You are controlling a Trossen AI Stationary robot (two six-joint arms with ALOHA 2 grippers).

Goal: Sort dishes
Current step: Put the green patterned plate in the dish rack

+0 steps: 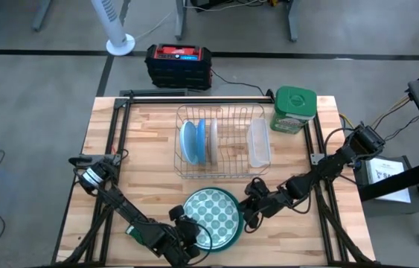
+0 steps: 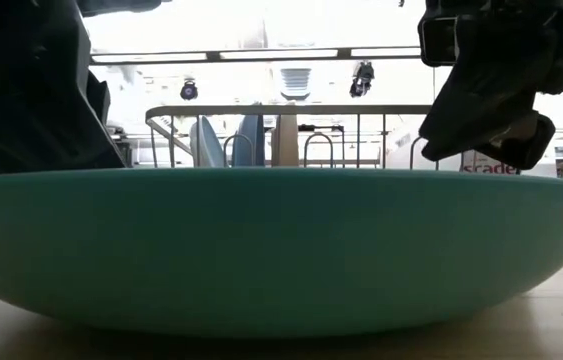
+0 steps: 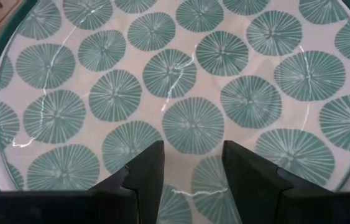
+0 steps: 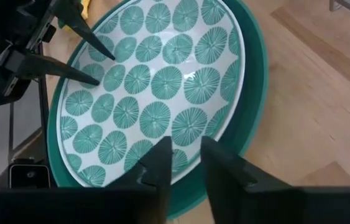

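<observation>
A large plate (image 1: 211, 214) with a white face and teal round patterns lies on a larger teal plate on the table near the front edge. My left gripper (image 3: 193, 165) is open over the plate's near-left part, its fingers pointing down at the patterned face (image 3: 181, 74). My right gripper (image 4: 187, 155) is open at the plate's right rim (image 4: 249, 93). In the low view it hangs a little above the rim. Light blue plates (image 1: 191, 141) stand on edge in the wire dish rack (image 1: 224, 175). My left gripper's fingertips (image 4: 109, 57) stand slanting down over the plate's patterned face from the near left. The teal plate's rim hides them in the low view, so I cannot tell whether they touch it.
The dish rack fills the table's middle and far part, with a clear tub (image 1: 259, 141) at its right end. A green-lidded container (image 1: 294, 109) stands at the far right corner. Bare wood lies to the left and right of the plate.
</observation>
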